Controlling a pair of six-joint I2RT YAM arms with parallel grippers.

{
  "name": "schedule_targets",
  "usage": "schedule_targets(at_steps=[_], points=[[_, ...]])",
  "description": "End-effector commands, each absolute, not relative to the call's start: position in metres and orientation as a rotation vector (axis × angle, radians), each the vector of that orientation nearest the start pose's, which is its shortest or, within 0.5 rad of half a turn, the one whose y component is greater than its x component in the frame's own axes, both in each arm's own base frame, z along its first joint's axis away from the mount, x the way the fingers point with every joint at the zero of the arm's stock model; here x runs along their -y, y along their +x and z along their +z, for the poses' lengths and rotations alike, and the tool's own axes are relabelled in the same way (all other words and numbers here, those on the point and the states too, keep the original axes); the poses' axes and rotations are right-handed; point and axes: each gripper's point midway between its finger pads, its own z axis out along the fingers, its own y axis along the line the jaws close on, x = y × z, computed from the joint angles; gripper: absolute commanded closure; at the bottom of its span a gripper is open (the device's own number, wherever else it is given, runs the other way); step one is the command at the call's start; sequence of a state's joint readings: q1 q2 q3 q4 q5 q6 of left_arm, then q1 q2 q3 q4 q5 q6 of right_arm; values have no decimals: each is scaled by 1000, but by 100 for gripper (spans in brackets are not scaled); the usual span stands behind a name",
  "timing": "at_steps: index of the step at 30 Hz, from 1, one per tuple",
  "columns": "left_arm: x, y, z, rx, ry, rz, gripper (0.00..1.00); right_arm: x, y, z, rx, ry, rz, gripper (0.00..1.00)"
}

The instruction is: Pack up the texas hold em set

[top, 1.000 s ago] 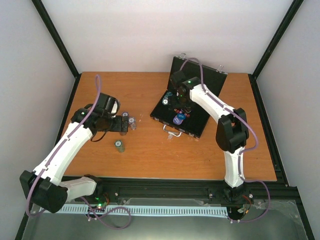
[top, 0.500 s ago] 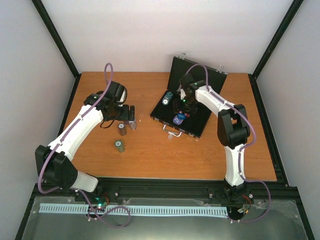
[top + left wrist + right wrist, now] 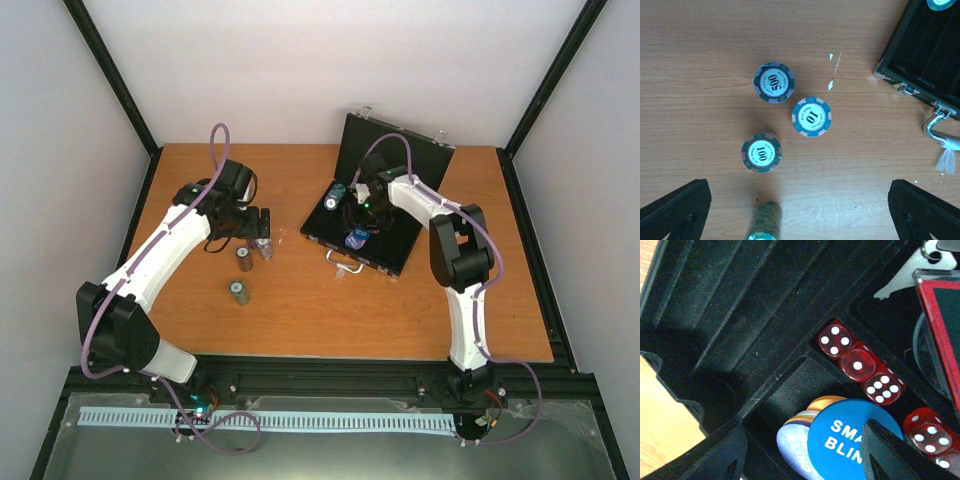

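Observation:
The black case (image 3: 392,232) lies open at the table's far middle; its corner and silver handle (image 3: 935,125) show in the left wrist view. My left gripper (image 3: 800,215) hangs open above three upright chip stacks marked 500 (image 3: 773,82), 10 (image 3: 811,116) and 100 (image 3: 761,152), and a green stack (image 3: 765,224), also upright. My right gripper (image 3: 802,450) is inside the case, jaws apart around a blue "small blind" disc (image 3: 847,440) lying on orange and pale discs. Its left finger stands clear of them. Red dice (image 3: 858,362) sit in a row beside them.
A red-edged black triangle (image 3: 942,315) and a silver key (image 3: 900,277) lie in the case's right compartments. One teal chip stack (image 3: 335,196) lies on its side in the case's left end. Black frame posts and white walls ring the table.
My left arm has swung away from its base, bringing its gripper over the chip stacks. My right gripper has narrowed and shifted slightly inside the case. The chips and discs have not moved.

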State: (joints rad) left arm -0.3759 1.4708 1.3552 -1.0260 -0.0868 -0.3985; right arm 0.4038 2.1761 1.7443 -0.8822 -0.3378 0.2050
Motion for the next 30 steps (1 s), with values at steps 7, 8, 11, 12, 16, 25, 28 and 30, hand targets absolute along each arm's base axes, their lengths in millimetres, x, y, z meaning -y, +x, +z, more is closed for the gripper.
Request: schedule_targets(at_steps=[7,8,11,12,16,25,28,30], points=[[110,330,197,-2663,-102,-115,0,-251,383,66,-2913,-379,811,37],[111,331,197,-2664,-102,-117,0,-251,380,67,-2911,-384,817,37],[113,333,196,-2663,-102,-128,0,-248,377,74,-2901,-393,806,37],[113,333,196,-2662,-102,-130,0,-246,378,77,-2895,-388,782,37],[114,334,196,-2662,-101,-136,0,-239,384,84,-2873,-361,718,36],[113,332,196,-2660,-97,-134,0,-235,395,99,-2839,-321,665,36],[114,333,195,-2662,-93,-137,0,-221,405,91,-2860,-258,544,35],[114,334,196,-2657,-91,-138,0,-211,408,80,-2892,-216,476,35]])
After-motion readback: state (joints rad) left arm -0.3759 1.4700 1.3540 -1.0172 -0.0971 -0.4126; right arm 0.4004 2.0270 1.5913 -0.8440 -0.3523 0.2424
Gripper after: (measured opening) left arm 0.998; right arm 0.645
